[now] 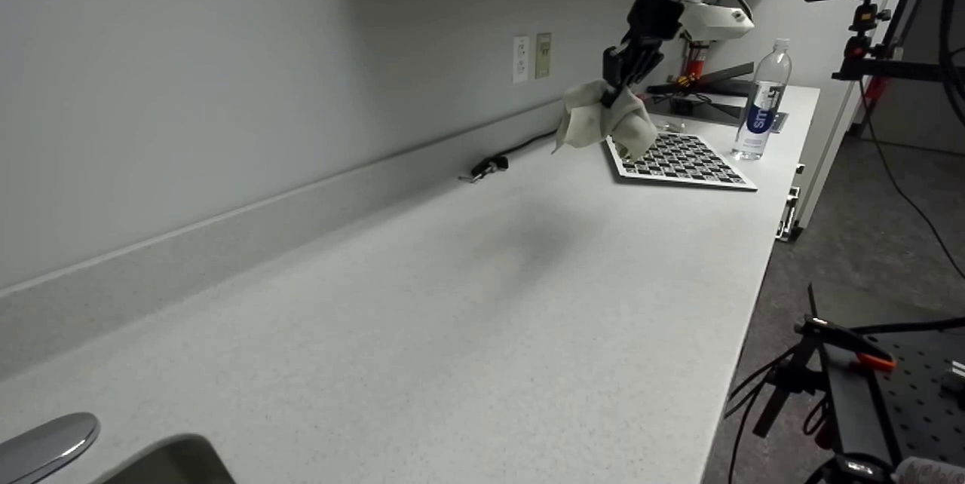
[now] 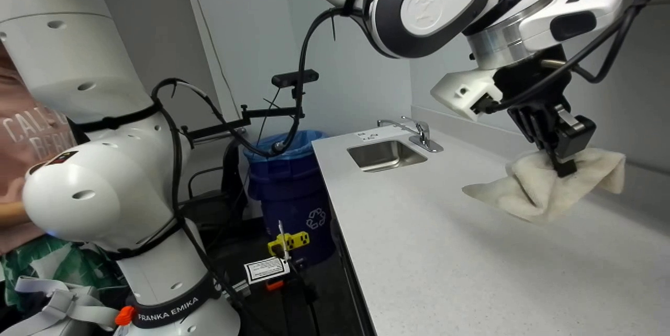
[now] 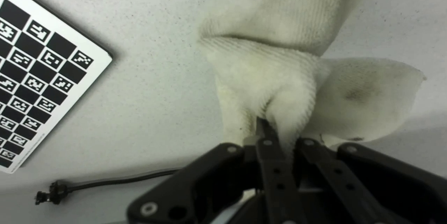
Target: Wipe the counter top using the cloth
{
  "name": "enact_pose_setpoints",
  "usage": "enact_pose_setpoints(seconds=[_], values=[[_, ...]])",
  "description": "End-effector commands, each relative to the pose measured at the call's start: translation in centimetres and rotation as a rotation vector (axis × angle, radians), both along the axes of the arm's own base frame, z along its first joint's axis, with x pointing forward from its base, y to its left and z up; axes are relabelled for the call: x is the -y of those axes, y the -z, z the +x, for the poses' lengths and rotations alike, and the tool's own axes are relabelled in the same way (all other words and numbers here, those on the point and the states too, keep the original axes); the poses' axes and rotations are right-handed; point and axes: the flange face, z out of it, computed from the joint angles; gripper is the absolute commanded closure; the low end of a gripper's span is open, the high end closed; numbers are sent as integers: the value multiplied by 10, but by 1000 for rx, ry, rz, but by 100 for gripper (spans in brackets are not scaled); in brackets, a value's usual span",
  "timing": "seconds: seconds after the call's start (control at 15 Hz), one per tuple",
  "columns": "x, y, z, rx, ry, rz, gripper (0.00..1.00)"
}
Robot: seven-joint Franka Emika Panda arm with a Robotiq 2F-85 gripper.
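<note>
The gripper (image 2: 564,167) is pinching the cloth (image 2: 534,189) right now, both fingers (image 3: 273,157) pressing together on a bunched fold while the cream fabric is drooping out to either side. There in the wrist view, a flap is fanning out to the right of the grip, and it's showing a dark smudge (image 3: 361,93). Below, the counter top (image 1: 422,318) is stretching away, pale and speckled, with a soft shadow (image 1: 535,235) lying across it. From these angles the cloth seems to be hanging above the surface, though the gap is hard to judge.

On to the far end in an exterior view: the checkered mat (image 1: 682,160) is lying on the counter top, and the water bottle (image 1: 761,103) is standing upright just beside its right edge. A black cable (image 3: 122,180) is trailing alongside the low backsplash (image 1: 317,216). Over in an exterior view, the white arm (image 2: 104,184) is standing on the left, its upper links bridging over to the gripper, and a person (image 2: 31,121) is partly showing behind it. The sink (image 2: 387,155) and the faucet (image 2: 423,137) are sitting at the far end, well apart from the cloth, while a blue bin (image 2: 288,210) is standing past the counter top's left edge.
</note>
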Motion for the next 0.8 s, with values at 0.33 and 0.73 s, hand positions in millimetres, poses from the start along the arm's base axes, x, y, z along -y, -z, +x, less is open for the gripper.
enact_pose_setpoints(seconds=[0.33,0.73], values=[[5,2,-1,0,11,1,92],[19,10,-1,-6,67,2,98]])
